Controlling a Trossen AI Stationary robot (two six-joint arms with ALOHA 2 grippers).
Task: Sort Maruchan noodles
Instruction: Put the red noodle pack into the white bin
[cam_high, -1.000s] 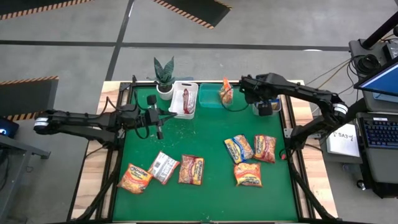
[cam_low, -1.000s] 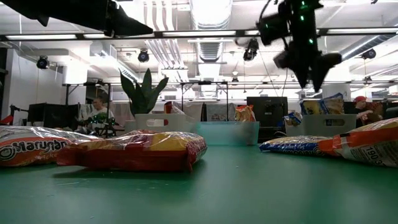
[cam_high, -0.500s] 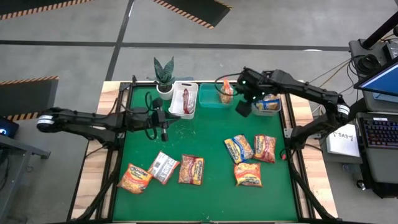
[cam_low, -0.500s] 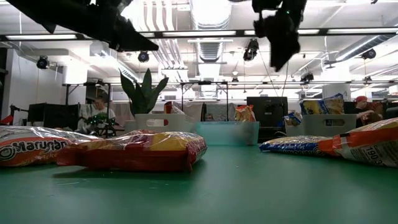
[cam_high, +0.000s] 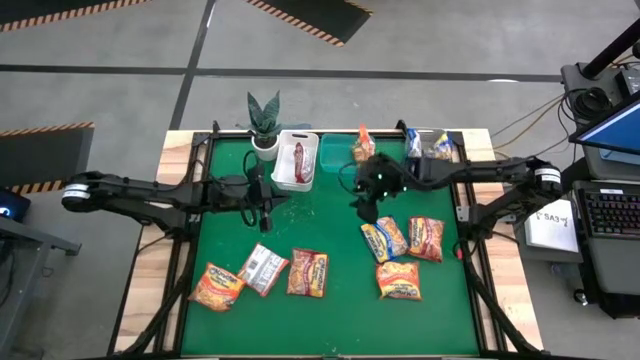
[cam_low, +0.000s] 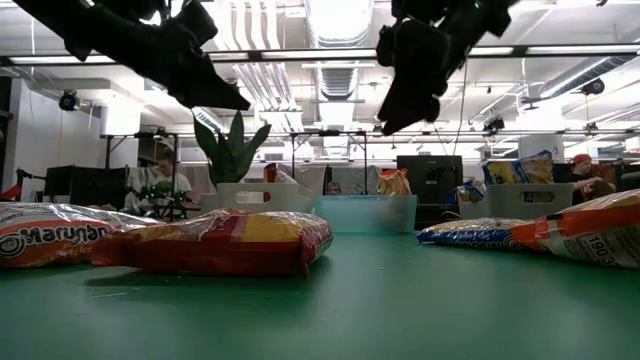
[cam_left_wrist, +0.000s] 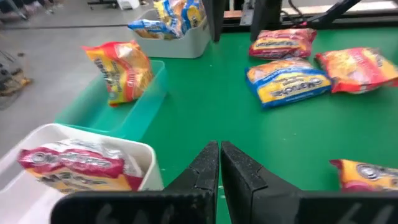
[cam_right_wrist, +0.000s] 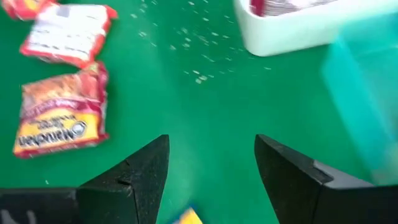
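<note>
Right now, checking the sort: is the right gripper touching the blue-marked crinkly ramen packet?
Apart. The right wrist view shows the right gripper with empty open jaws above bare green mat.

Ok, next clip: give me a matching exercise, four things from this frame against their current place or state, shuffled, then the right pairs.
Column one:
1. white bin
2. teal bin
3. left end effector
4. right end effector

Column two:
A. open, above the green mat
B. holds an orange-yellow packet
C. shut, empty
D. holds a red-brown packet

Pairs: 1-D, 2-B, 3-C, 4-A
</note>
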